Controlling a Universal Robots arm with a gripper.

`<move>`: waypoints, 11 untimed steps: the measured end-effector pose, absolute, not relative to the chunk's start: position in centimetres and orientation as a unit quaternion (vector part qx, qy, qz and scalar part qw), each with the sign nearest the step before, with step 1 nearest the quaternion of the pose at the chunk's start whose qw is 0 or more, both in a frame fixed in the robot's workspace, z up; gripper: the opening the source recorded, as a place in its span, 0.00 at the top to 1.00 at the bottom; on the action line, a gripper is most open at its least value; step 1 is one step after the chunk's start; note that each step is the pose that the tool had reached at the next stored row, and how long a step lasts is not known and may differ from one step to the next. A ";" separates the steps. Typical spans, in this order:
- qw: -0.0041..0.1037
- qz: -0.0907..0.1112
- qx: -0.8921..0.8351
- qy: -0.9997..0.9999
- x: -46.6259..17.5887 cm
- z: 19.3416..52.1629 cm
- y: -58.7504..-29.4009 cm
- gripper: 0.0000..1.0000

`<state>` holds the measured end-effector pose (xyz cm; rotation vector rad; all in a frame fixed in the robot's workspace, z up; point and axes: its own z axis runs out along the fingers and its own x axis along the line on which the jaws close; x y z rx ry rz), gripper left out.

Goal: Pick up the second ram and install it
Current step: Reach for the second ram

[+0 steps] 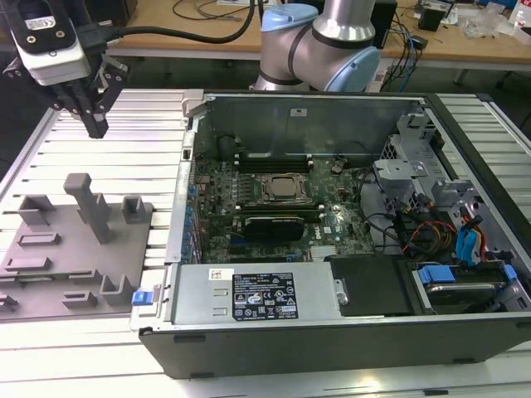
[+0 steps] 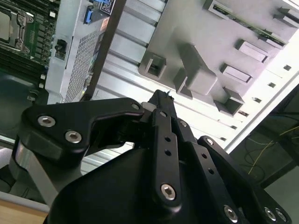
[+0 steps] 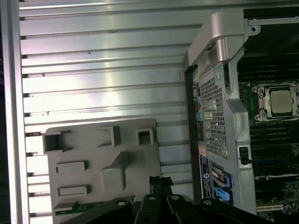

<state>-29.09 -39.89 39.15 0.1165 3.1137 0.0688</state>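
Here's the claw (image 1: 97,126), hanging in the air near the far edge of the grey tray (image 1: 50,269). Its fingers are pressed together to a point and pinch nothing. The green memory stick (image 3: 77,206) sits in a slot partway along the tray's edge away from the open computer case (image 1: 332,336). It's well apart from the claw and not touched. The tray's upright post (image 1: 91,207) stands mid-tray.

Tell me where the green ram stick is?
The second ram lies in an edge slot of the grey tray, on the exterior view's left of the computer case.
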 end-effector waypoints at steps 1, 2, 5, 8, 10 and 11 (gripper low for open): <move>0.012 0.022 0.037 0.999 -29.3 39.1 -39.9 0.89; 0.013 0.022 0.037 0.999 -29.5 39.1 -39.9 0.89; 0.012 0.022 0.037 0.999 -29.9 39.1 -39.9 0.89; 0.012 0.022 0.037 0.999 -30.5 39.1 -39.9 0.89; 0.013 0.022 0.037 0.999 -31.0 39.1 -39.9 0.89; 0.012 0.022 0.037 0.999 -31.2 39.1 -39.9 0.89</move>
